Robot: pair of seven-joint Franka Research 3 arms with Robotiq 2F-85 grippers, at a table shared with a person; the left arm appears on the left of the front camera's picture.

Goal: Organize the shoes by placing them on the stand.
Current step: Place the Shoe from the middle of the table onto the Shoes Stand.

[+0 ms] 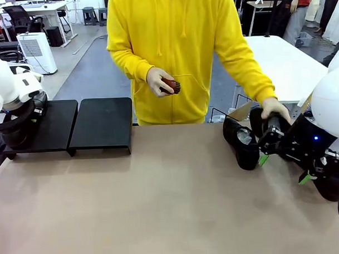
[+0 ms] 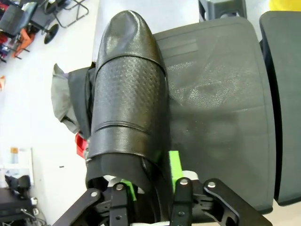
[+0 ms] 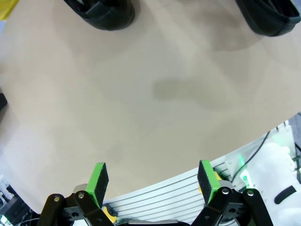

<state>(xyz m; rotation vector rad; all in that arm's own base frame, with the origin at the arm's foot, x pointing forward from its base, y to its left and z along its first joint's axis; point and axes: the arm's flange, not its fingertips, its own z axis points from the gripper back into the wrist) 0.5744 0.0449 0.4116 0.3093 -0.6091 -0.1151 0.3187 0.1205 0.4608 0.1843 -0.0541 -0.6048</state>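
Green pads [image 2: 174, 162] of the left hand [image 2: 151, 178] stand on either side of the collar wall of the first shoe [image 2: 127, 89]. One pad is outside the collar at 3 o'clock and the other is low at 9 o'clock, at the shoe's opening. The left wrist view does not show whether the pads press the collar or stand clear of it.

The first shoe rests sole-down on the stand [image 2: 221, 94], toe at 12 o'clock, along the platform's 9 o'clock edge. Judgement: a grip at the collar leaves the sole free to seat flat on the sloped surface. The edge position leaves the rest of the platform for a neighbour.

The right hand [image 3: 153, 182] has its pads spread wide with nothing between them. It points down at bare bench [image 3: 155, 94]. Judgement: it is positioned for a pickup, not for carrying.

In the front view, the shoes not yet placed stand at 3 o'clock on the bench, well apart from the stand at 9 o'clock:
- The upright shoe [image 1: 242, 142] stands just beside the right hand.
- The far shoe [image 1: 261, 121] lies under the person's hand [image 1: 276, 107]. Judgement: the hand steadies this shoe or offers it for the grasp.

The person's other hand [image 1: 157, 80] holds a small reddish-brown object [image 1: 171, 86] at belly height, clear of the bench.

No brand, label or lettering can be read on the shoes, the stand or either hand.
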